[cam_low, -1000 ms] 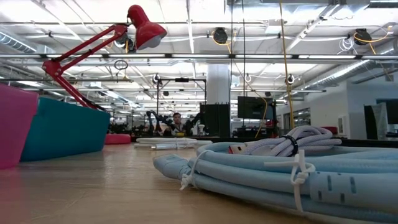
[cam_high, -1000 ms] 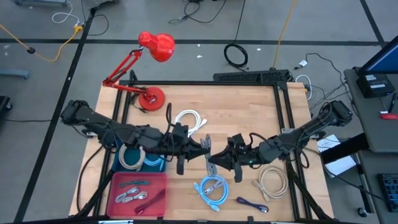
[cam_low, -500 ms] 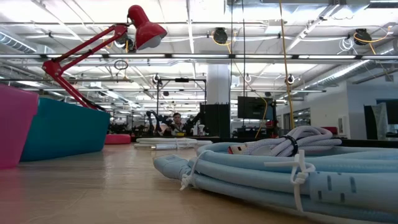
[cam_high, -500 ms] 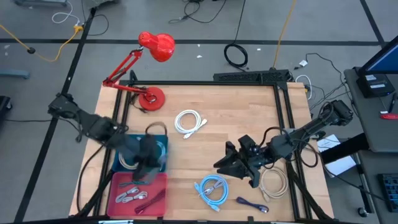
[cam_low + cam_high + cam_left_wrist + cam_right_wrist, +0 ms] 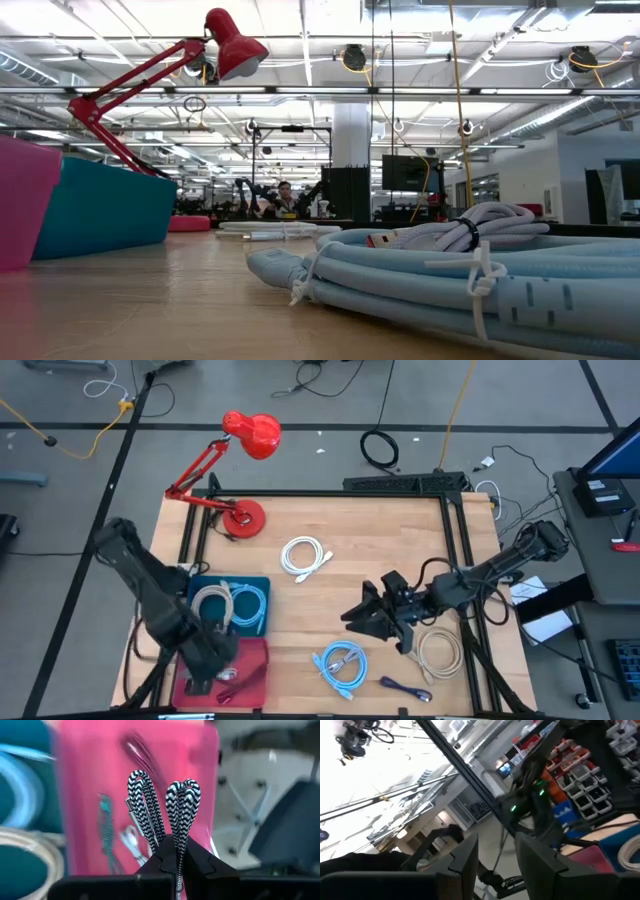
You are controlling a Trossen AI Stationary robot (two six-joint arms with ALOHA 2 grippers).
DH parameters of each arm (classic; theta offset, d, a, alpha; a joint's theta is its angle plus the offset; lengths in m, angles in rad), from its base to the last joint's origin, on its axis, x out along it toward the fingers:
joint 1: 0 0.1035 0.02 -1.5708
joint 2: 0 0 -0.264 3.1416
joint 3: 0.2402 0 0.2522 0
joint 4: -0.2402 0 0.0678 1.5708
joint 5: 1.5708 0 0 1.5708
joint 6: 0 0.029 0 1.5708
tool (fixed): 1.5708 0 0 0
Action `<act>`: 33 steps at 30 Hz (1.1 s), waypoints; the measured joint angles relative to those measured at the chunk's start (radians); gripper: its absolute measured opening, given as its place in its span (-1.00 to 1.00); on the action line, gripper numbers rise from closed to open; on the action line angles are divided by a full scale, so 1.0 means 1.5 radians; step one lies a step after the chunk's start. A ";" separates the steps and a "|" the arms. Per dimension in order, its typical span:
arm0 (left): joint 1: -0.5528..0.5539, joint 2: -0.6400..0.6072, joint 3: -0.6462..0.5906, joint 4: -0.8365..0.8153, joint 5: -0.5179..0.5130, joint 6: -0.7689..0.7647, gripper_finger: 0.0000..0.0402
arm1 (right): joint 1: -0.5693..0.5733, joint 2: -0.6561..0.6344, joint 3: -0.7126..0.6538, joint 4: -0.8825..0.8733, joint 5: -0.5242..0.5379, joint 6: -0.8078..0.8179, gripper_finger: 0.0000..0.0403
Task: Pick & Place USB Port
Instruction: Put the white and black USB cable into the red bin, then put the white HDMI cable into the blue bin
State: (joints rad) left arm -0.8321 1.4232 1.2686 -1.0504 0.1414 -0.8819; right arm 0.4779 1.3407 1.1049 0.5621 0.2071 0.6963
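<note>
The left pincer (image 5: pixel 177 862) is pressed together on a black-and-white braided USB cable (image 5: pixel 165 805), folded into short loops that stand up out of the fingers. It hangs over the pink tray (image 5: pixel 250 655) at the near left of the counter (image 5: pixel 340 525), where a few other small cables already lie; the teal bin (image 5: pixel 252 588) with larger coils sits just beyond it.

The cable looks light and limp: the loops hold their shape only because the bundle is pinched low, near the fold. The woven sleeve should give decent friction, so slipping seems unlikely, but a hold on a single strand would probably let the rest unravel and dangle. Gripping across the whole folded bundle at its middle, as here, looks the safest hold. It is not fragile apart from the plug ends, which are best kept out of the fingers.

The right pincer (image 5: pixel 372 615) waits mid-counter, right of centre, its fingers spread and empty, near the beige coil (image 5: pixel 438 652) and light-blue coil (image 5: pixel 342 663).
</note>
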 joint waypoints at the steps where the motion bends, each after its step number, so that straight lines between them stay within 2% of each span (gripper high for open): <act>1: -0.008 0.019 0.000 0.008 0.018 0.009 -0.98 | -0.002 0.000 0.000 -0.005 0.000 0.003 -0.38; 5: -0.034 0.096 0.000 0.056 0.066 0.048 -0.98 | -0.008 0.000 0.000 -0.015 0.000 0.004 -0.38; 9: -0.044 0.147 0.000 0.105 0.061 0.064 -0.98 | -0.015 0.000 0.000 -0.030 0.001 0.004 -0.38; 14: -0.045 0.174 0.000 0.107 0.042 0.076 -0.96 | -0.019 0.000 -0.001 -0.040 0.003 0.005 -0.38; 27: -0.053 0.175 0.000 0.044 0.023 0.023 -0.27 | -0.022 0.000 -0.001 -0.119 0.000 0.048 -0.38; 30: -0.053 0.155 0.000 0.030 0.018 -0.008 -0.20 | -0.022 0.000 -0.001 -0.198 0.000 0.067 -0.38; 33: -0.053 0.116 0.000 0.030 -0.031 -0.056 -0.19 | -0.022 0.000 -0.001 -0.337 -0.001 0.110 -0.38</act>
State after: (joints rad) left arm -0.9117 1.5975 1.2686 -1.0061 0.0952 -0.9653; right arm 0.4446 1.3411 1.1042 0.0560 0.2062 0.8610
